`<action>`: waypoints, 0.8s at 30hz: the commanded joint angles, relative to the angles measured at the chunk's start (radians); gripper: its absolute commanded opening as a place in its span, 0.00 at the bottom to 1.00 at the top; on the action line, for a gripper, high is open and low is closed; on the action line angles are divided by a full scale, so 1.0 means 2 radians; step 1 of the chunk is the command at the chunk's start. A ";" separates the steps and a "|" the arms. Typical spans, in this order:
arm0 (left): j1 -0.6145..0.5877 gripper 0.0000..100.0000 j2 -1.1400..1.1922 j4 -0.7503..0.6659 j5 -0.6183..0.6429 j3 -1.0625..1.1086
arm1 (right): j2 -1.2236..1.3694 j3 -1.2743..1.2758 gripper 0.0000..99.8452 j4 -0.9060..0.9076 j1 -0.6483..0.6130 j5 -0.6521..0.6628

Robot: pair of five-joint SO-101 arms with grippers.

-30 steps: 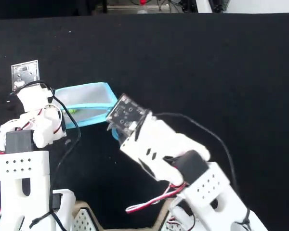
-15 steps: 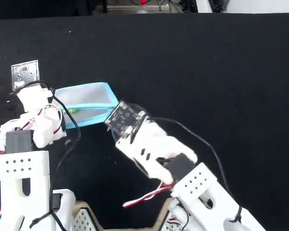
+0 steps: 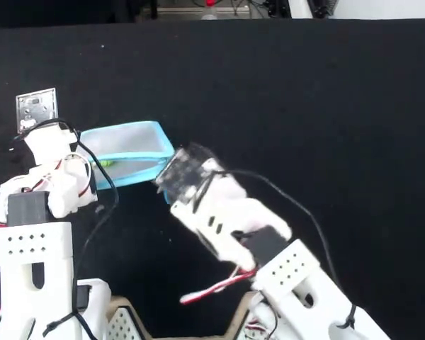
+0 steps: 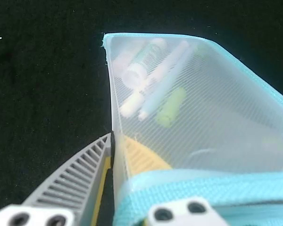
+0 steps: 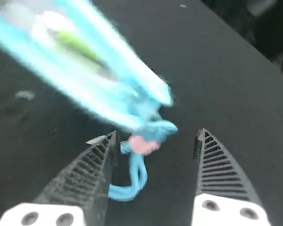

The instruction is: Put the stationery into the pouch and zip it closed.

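Right gripper point(image 5: 158, 134) is held with its jaws spread on either side of the zipper pull point(image 5: 146, 141) at one end of the pouch point(image 4: 203, 117), likely so the tab can be pinched. Left gripper point(image 4: 112, 141) is clamped on the pouch's opposite end, seemingly to brace it against that pull. Stationery point(image 4: 155, 80) is seen inside the pouch.

The pouch point(image 5: 94, 89) is blurred in the right wrist view; from above, the right arm point(image 3: 227, 212) covers its zipper end.
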 commanded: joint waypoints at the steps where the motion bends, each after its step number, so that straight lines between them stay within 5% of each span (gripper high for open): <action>1: -0.002 0.03 0.014 -0.001 -0.002 0.011 | -0.003 -0.006 0.25 -0.012 -0.018 0.030; 7: -0.002 0.03 0.014 -0.001 -0.002 0.011 | -0.007 -0.003 0.24 -0.011 -0.001 0.033; 17: -0.002 0.03 0.014 -0.001 -0.002 0.011 | -0.007 -0.003 0.02 -0.032 0.001 0.063; 24: -0.002 0.03 0.014 -0.001 -0.002 0.011 | -0.010 -0.010 0.01 -0.005 0.001 0.067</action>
